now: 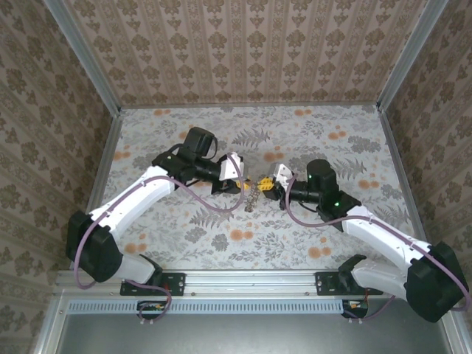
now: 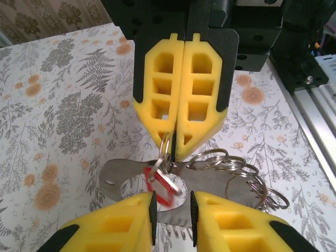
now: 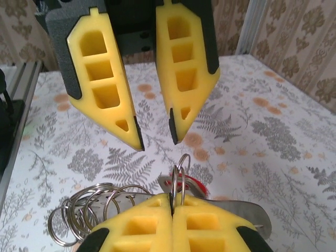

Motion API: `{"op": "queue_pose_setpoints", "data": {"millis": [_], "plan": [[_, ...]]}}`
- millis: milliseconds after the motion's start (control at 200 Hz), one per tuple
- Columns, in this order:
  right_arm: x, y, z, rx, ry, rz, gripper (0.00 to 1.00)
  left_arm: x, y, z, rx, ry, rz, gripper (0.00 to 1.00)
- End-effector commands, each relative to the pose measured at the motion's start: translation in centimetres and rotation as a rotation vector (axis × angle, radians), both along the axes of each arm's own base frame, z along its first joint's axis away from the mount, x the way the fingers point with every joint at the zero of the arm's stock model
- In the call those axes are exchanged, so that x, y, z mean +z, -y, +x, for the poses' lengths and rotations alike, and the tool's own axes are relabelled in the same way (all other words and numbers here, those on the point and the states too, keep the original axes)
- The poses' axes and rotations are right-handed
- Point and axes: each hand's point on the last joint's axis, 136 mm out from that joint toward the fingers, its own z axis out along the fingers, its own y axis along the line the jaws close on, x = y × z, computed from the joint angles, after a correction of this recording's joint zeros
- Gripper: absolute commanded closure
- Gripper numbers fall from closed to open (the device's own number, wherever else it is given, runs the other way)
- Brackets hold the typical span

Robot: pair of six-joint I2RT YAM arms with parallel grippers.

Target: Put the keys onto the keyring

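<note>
My right gripper [image 3: 172, 199] is shut on a steel split ring, the keyring [image 3: 181, 170], held upright well above the table. From that ring hang a red-headed key [image 2: 160, 185] and a flat metal plate [image 2: 123, 176], with a bunch of several more steel rings [image 2: 247, 173] trailing off it. My left gripper [image 2: 172, 203] faces the right one [image 2: 176, 149] tip to tip. It stands open, with nothing pinched between its fingers [image 3: 184, 121]. In the top view both grippers [image 1: 240, 181] [image 1: 267, 184] meet at mid-table, the ring bunch [image 1: 252, 199] dangling between them.
The floral tabletop [image 1: 317, 140] is walled by patterned panels on three sides. An aluminium rail [image 1: 251, 280] with the arm bases runs along the near edge.
</note>
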Motion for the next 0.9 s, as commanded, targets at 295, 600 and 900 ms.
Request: {"op": "queue_pose_setpoints", "data": {"millis": [295,600,900], "plan": [[4.4,-0.6,-0.9,0.064,0.125,0.143,1.00,2.9,0.2,0.0,-0.023,0.036,-0.079,0.72],[2.6,-0.7,-1.8,0.125,0.121,0.019,1.00,3.1,-1.5,0.6,0.008,0.155,-0.074,0.63],[2.8,-0.9,-2.0,0.143,0.116,0.014,1.00,1.5,0.9,-0.8,-0.104,0.107,-0.073,0.64]]}}
